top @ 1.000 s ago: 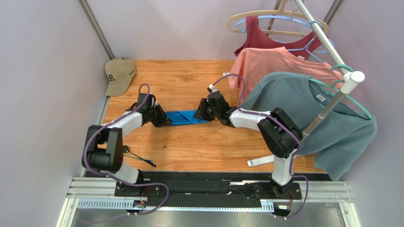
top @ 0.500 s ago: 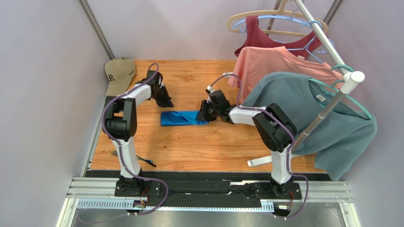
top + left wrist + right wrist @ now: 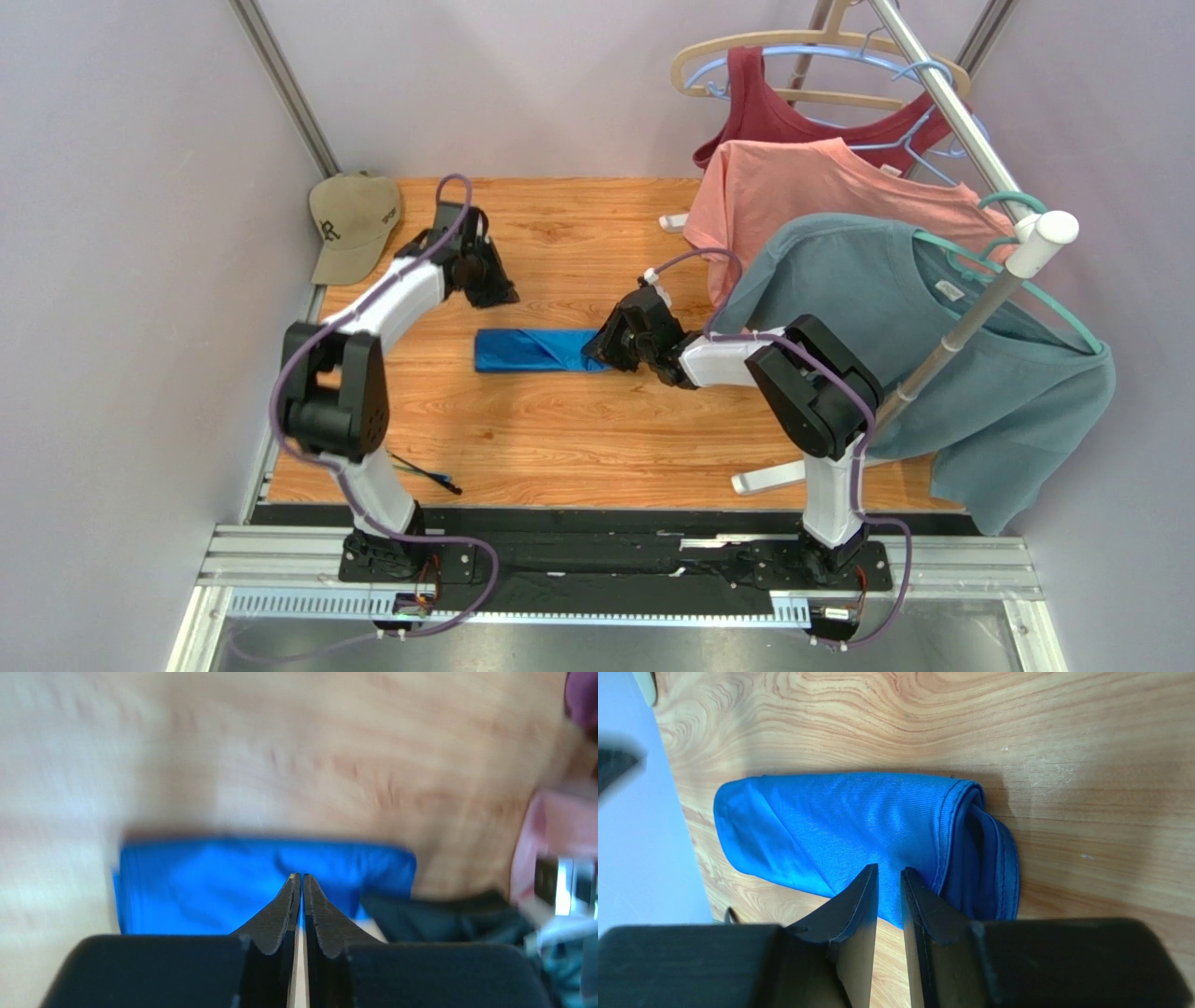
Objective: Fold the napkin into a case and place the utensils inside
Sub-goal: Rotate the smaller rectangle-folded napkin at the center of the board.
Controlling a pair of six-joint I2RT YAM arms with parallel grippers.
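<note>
Royal-blue cloth, folded to a narrow strip, lies mid-surface: the napkin (image 3: 530, 350), its layered end turned toward the right claw (image 3: 889, 869). That claw's jaws stand a slim gap apart just above the cloth, with none of it seen between them. The left claw (image 3: 302, 877), pressed together and empty, hovers behind the strip. The utensils (image 3: 425, 473) lie close together, near the front edge of the surface (image 3: 589, 448). Likely risks: the shiny fabric may spring out of its folds or slide if a claw drags it. The thin sticks may slip a pinch or be nudged off the edge. The hanging teal T-shirt (image 3: 898, 350) could snag the right arm.
</note>
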